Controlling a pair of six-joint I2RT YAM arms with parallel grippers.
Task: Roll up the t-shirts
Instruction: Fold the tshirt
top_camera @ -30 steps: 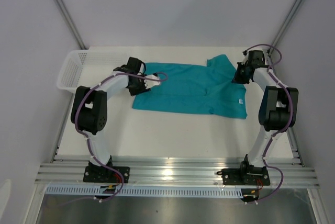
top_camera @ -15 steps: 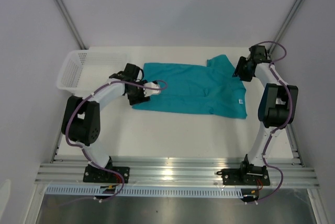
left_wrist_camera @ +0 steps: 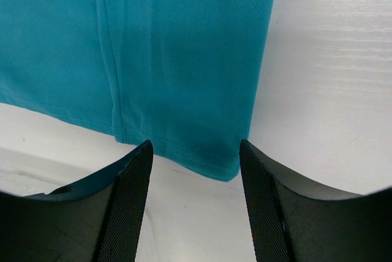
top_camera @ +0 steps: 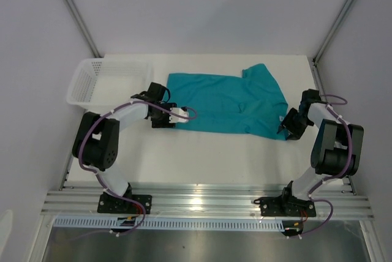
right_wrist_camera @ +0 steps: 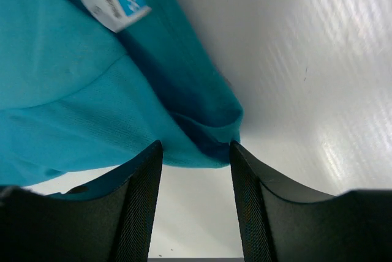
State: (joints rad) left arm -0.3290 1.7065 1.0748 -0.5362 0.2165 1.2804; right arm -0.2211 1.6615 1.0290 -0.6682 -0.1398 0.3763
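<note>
T-shirt [top_camera: 220, 100] flat; left gripper [left_wrist_camera: 195, 152], right gripper [right_wrist_camera: 196, 149] both apart, at its opposite near corners.

Bright, even overhead light; glare streaks the table [right_wrist_camera: 324, 78]; soft shadows.

The white table [top_camera: 214, 158] bears a teal t-shirt [top_camera: 220, 103] and a white mesh basket [top_camera: 78, 86].

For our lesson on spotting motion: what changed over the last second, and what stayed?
The left gripper moved from the left edge of the t-shirt to its near left corner. The right gripper came down from the far sleeve to the near right corner. Both stand open, holding nothing. The t-shirt and basket lie as before.
</note>
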